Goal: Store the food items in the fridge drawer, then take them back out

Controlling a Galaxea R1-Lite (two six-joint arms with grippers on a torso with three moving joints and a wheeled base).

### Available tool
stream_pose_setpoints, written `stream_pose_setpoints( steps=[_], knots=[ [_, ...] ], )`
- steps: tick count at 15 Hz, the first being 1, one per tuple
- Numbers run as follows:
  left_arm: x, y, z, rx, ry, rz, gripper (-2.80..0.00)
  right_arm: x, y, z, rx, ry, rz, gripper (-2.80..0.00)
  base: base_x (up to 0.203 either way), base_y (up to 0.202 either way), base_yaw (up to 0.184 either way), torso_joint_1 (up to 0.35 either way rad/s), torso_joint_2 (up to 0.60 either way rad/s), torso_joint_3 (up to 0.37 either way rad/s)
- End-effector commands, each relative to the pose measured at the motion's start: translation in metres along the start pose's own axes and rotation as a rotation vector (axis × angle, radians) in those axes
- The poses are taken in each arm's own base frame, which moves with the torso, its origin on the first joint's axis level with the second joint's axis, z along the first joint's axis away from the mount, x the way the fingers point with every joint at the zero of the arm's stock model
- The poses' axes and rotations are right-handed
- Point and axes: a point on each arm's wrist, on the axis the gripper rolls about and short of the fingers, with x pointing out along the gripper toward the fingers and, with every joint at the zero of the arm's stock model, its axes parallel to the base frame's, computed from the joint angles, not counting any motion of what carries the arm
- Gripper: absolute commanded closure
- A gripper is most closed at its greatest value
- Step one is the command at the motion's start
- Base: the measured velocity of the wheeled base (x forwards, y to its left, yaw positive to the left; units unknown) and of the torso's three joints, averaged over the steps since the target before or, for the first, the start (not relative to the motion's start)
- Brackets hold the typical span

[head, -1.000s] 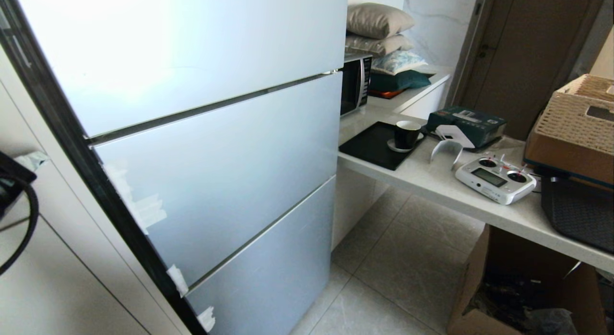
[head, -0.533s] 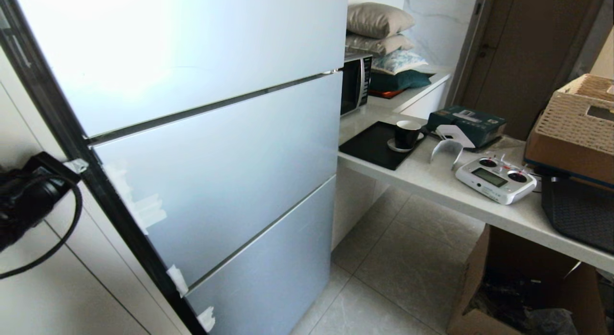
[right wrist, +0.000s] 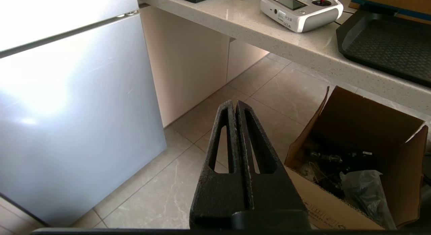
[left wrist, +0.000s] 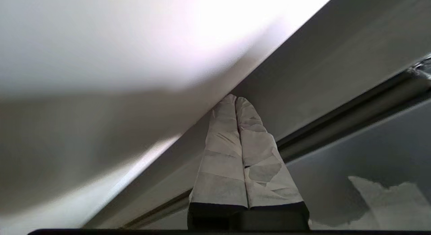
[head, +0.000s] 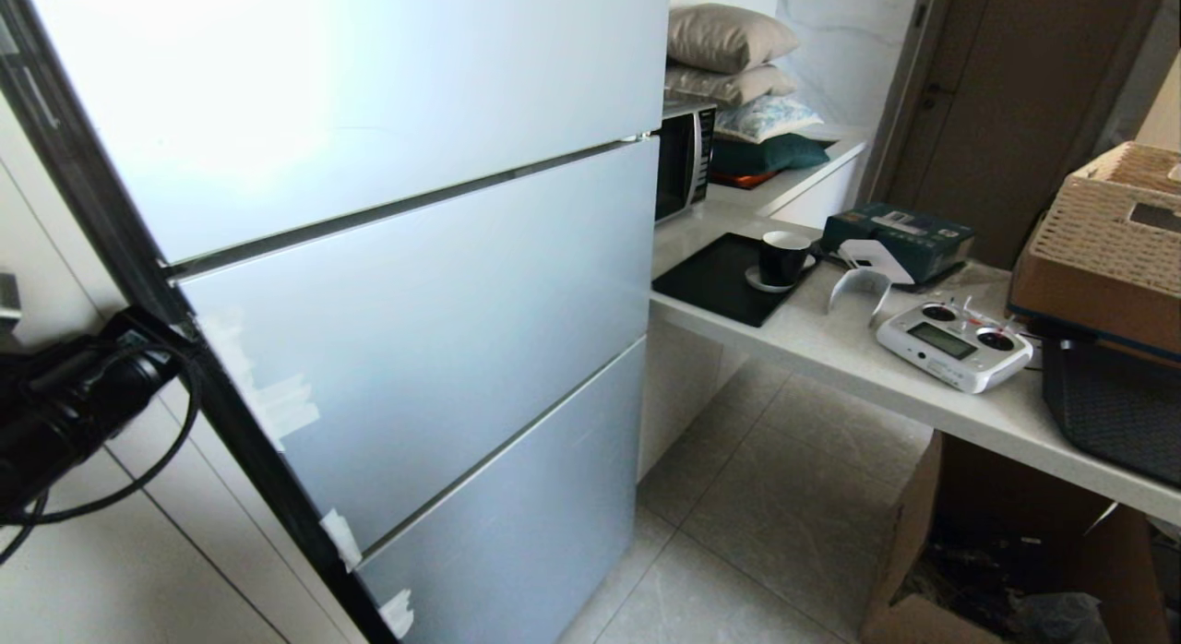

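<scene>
Left gripper point(left wrist: 235, 103), jaws closed and empty, rests at the fridge door point(head: 415, 284) edge; wedging tips into that seam should pry it open. Right gripper point(right wrist: 235, 108) closed, idle.

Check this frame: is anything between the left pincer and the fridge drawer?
No. The fridge door panels are all closed, so the drawer is shut. The left pincer, shut, is at the fridge's left edge. No food item shows.
</scene>
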Motion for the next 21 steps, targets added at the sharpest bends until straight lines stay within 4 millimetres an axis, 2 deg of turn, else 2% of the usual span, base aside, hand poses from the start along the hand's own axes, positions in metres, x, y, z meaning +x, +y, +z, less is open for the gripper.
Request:
stream_pose_setpoints(
  steps=[1,5,8,13,16,21],
  knots=[
    [-0.005,-0.007,-0.004,-0.025,0.015,-0.036,0.00,0.000,0.000,0.000,0.000,0.002,0.001,0.00,0.000,0.000,0.000,0.000,0.00,0.000],
    [-0.011,-0.013,-0.013,-0.040,0.050,-0.071,0.00,0.000,0.000,0.000,0.000,0.002,0.001,0.00,0.000,0.000,0.000,0.000,0.00,0.000],
    [-0.021,-0.026,-0.018,-0.038,0.075,-0.138,0.00,0.000,0.000,0.000,0.000,0.002,0.001,0.00,0.000,0.000,0.000,0.000,0.00,0.000],
    [-0.040,-0.033,-0.022,-0.031,0.086,-0.186,0.00,0.000,0.000,0.000,0.000,0.002,0.001,0.00,0.000,0.000,0.000,0.000,0.00,0.000],
    [-0.058,-0.034,-0.023,-0.028,0.086,-0.219,0.00,0.000,0.000,0.000,0.000,0.002,0.001,0.00,0.000,0.000,0.000,0.000,0.00,0.000],
    [-0.096,-0.033,-0.043,-0.022,0.159,-0.309,0.00,0.000,0.000,0.000,0.000,0.002,0.001,0.00,0.000,0.000,0.000,0.000,0.00,0.000]
  ],
)
